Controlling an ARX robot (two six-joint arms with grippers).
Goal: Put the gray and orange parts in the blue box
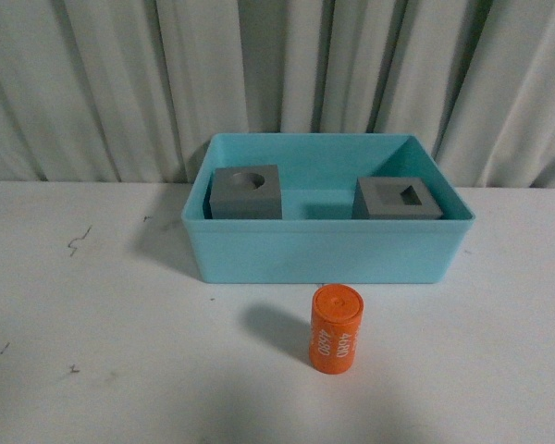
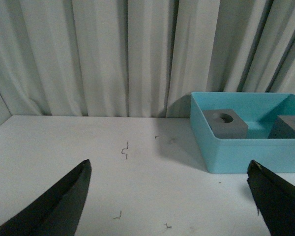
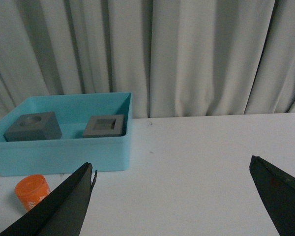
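The blue box [image 1: 324, 252] stands on the white table against the curtain. Inside it sit two gray cubes: one with a round recess [image 1: 247, 192] at the left, one with a rectangular hole [image 1: 397, 199] at the right. The orange cylinder [image 1: 336, 329] with white digits stands upright on the table just in front of the box. Neither arm shows in the front view. My left gripper [image 2: 169, 169] is open over bare table, left of the blue box [image 2: 241, 152]. My right gripper [image 3: 172, 169] is open over bare table, right of the blue box [image 3: 64, 157] and the orange cylinder [image 3: 32, 191].
A pleated gray-white curtain [image 1: 120, 83] closes off the back of the table. Small dark scuff marks [image 1: 77, 242] dot the tabletop at the left. The white table [image 1: 92, 370] extends to both sides of the box.
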